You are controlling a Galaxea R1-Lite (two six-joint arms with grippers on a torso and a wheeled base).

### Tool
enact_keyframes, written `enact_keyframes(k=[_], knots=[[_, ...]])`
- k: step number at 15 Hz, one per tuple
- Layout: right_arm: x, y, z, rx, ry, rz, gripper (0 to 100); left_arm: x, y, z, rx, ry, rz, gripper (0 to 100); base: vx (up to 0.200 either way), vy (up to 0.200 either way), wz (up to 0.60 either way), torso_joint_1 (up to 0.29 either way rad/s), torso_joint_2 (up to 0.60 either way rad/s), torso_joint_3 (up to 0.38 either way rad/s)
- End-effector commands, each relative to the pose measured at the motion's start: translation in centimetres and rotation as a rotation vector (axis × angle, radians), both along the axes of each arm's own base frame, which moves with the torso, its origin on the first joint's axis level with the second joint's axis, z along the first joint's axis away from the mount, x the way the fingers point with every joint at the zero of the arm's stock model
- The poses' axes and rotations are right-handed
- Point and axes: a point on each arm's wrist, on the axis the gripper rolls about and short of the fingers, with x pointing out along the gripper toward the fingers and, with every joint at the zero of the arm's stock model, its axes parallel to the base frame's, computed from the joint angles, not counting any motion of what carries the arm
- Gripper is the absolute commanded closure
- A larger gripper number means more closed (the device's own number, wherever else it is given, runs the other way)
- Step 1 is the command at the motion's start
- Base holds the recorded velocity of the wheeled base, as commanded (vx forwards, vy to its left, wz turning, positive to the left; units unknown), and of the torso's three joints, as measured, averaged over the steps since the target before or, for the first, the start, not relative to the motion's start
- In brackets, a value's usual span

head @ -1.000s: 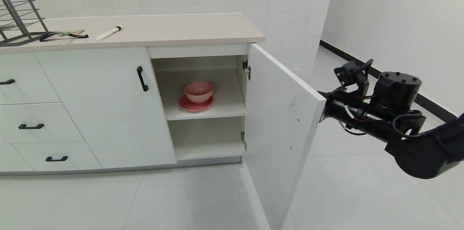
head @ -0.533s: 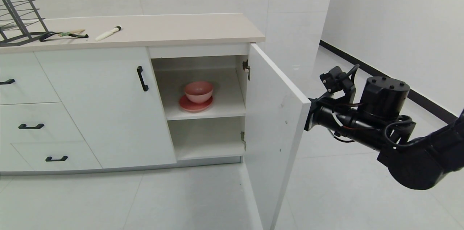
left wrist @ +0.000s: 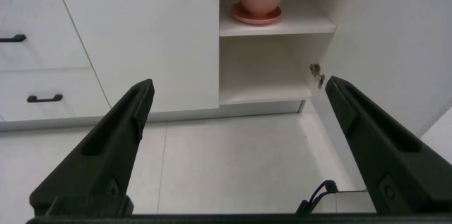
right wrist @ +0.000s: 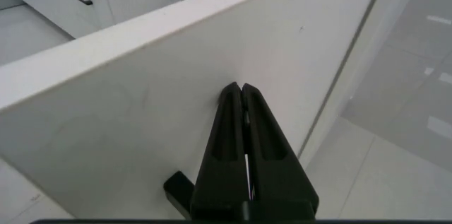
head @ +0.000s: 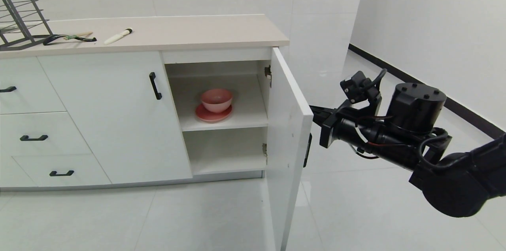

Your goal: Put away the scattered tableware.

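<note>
So the right gripper was pinched fully closed on nothing, tips against the outer face of the half-open cabinet door, while the left gripper hung spread wide and empty, facing the cabinet. Pink bowl sat on the pink plate on the upper shelf inside, and a white-handled utensil lay on the beige countertop near a dark wire rack.
</note>
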Motion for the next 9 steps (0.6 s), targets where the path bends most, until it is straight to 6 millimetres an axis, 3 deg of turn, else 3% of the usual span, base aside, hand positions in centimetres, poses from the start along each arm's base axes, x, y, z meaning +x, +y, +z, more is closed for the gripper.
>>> enact_keyframes(k=[1, 5, 9], knots=[[-0.2, 0.4, 0.4, 0.006, -0.012, 0.016, 100, 0.0, 0.0, 0.0, -0.001, 0.000, 0.000, 0, 0.000, 0.000, 0.00, 0.000, 0.00, 0.000], [0.4, 1.3, 0.1, 0.008, -0.016, 0.027, 100, 0.0, 0.0, 0.0, 0.001, 0.000, 0.000, 0, 0.000, 0.000, 0.00, 0.000, 0.00, 0.000], [1.0, 3.9, -0.8, 0.008, -0.010, 0.079, 100, 0.0, 0.0, 0.0, -0.001, 0.000, 0.000, 0, 0.000, 0.000, 0.00, 0.000, 0.00, 0.000]])
